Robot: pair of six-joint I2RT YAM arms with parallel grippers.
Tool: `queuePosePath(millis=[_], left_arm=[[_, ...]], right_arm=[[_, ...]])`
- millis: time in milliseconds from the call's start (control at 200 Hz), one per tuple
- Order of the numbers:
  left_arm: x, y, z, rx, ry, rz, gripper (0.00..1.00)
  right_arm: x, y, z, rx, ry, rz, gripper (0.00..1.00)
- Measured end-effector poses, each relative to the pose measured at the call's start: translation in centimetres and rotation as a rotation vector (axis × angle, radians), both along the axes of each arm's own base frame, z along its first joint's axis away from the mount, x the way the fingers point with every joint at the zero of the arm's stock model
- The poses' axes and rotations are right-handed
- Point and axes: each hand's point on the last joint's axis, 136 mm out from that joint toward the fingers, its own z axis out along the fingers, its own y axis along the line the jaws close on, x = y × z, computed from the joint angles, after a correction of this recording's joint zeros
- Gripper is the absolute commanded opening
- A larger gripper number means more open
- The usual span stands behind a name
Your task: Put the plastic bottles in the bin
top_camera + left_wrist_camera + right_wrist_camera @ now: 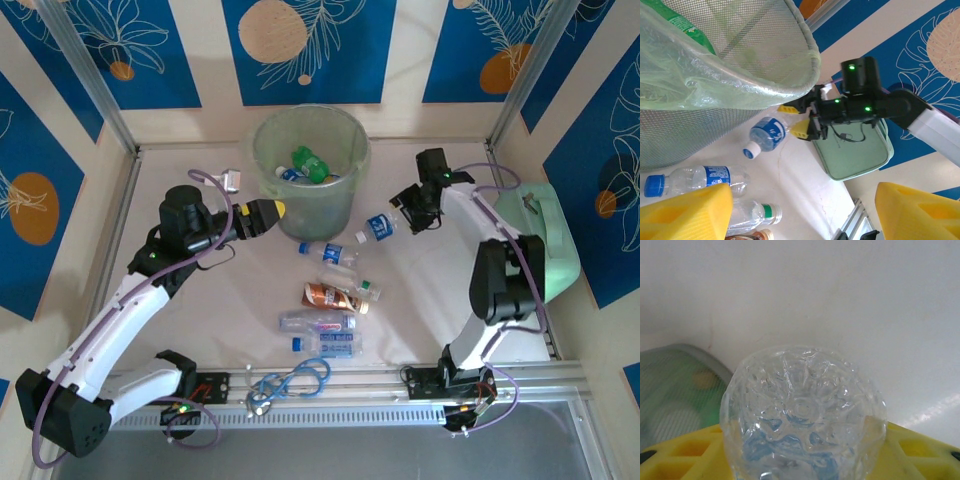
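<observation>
Gripping a clear blue-labelled bottle [802, 422] by its base end, the right pincer [794, 120] is clamped on it at 4 o'clock of the bin [262, 150], just beside the wall, cap dipping toward the surface [230, 300]. The bin's rim stands higher, so a lift looks needed before release over the bottles [310, 165] inside. The left pincer [270, 211], fingers apart and empty, hovers by the bin at 8 o'clock. Loose bottles [318, 322] lie at 6 o'clock with open room around them. A coiled blue cable [290, 385] edges the near rail, and a mint-green case [545, 235] sits at 3 o'clock.
</observation>
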Motion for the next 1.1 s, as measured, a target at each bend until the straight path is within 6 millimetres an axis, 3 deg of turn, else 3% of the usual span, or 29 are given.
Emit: queuePosePath(millis=[210,410,555,720,890,1100], left_arm=[[-0.1,-0.1,0.1,-0.003,0.0,-0.008,0.75],[-0.6,-1.3,0.5,-0.029,-0.011,-0.07,0.77],[-1.5,-3.1,0.8,-0.045,-0.024,-0.152,0.79],[-1.9,-4.8,2.0,-0.066,-0.056,-0.224,0.87],[-2.1,-5.4,4.3,-0.104,-0.12,-0.269,0.88],[-2.2,-5.8,5.3,-0.133,-0.144,-0.295,0.89]], right_arm=[[-2.5,-0.3,6.4,-0.021,-0.19,0.059,0.56],[-5.7,0.8,14.5,0.01,-0.465,0.144,0.56],[-7.5,3.9,20.0,0.075,-0.66,0.282,0.55],[-8.8,9.6,24.9,0.187,-0.793,0.525,0.54],[-10.5,14.4,27.3,0.269,-0.846,0.721,0.53],[-10.4,15.8,28.4,0.298,-0.862,0.768,0.54]])
